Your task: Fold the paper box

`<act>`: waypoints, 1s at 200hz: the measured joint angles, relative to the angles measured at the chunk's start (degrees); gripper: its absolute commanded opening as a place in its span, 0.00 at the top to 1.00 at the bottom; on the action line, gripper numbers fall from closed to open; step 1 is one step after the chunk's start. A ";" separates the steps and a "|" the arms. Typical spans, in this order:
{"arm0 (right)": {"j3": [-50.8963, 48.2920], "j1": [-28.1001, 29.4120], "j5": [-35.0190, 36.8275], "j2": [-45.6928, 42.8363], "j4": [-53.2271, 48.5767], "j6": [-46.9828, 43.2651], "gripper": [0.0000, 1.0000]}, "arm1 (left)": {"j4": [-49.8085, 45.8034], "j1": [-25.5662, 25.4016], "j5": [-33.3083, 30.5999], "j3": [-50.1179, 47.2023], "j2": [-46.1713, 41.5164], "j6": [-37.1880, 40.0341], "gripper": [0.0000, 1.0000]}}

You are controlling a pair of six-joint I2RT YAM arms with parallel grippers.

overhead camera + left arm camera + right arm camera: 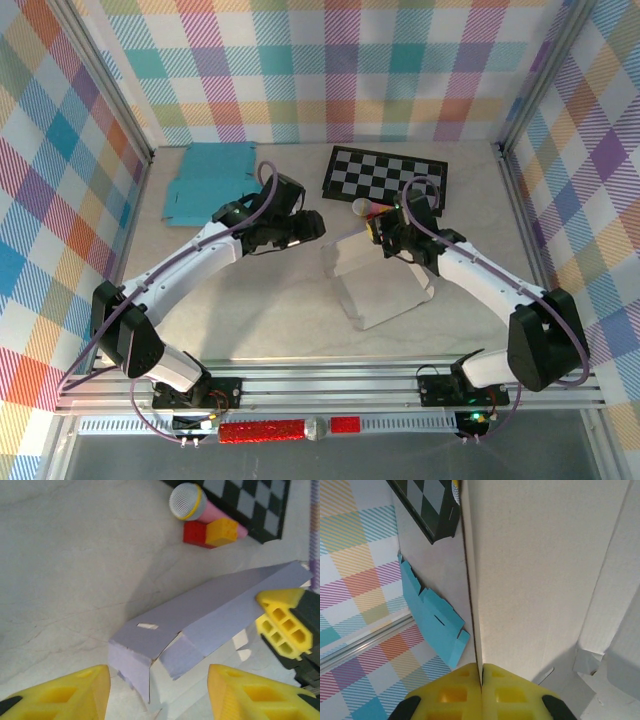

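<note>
One wall (530,580) of the box (385,290), mid-worktop (250,300), stands pinched upright in the right hand (481,675), likely steadying it; the left hand (157,682) hangs spread at the end flap (132,665), ready to tuck.

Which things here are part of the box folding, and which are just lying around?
In the job: white paper box; right gripper, shut on its wall; left gripper, open near it.
Lying about: blue flat cardboard; checkerboard; toy microphone; red and yellow block.
</note>
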 measured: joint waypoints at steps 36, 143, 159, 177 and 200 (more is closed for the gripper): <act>-3.69 0.00 -0.26 0.00 6.45 -0.09 1.00 | 0.22 0.02 -0.04 -5.73 0.00 1.18 0.62; -11.87 -1.49 -5.77 -0.20 22.93 -4.79 1.00 | 10.16 0.28 -1.53 -20.15 -0.92 14.67 0.74; -12.90 -1.53 -6.40 -0.20 24.85 -5.09 1.00 | 12.96 0.28 -1.38 -22.60 -2.25 16.24 0.72; -13.81 -1.62 -6.82 -0.20 26.64 -5.16 1.00 | 17.20 0.28 -0.61 -25.92 -4.28 18.82 0.72; -14.78 -1.90 -7.15 -0.20 27.82 -5.16 1.00 | 24.41 0.28 2.14 -30.25 -6.12 22.77 0.69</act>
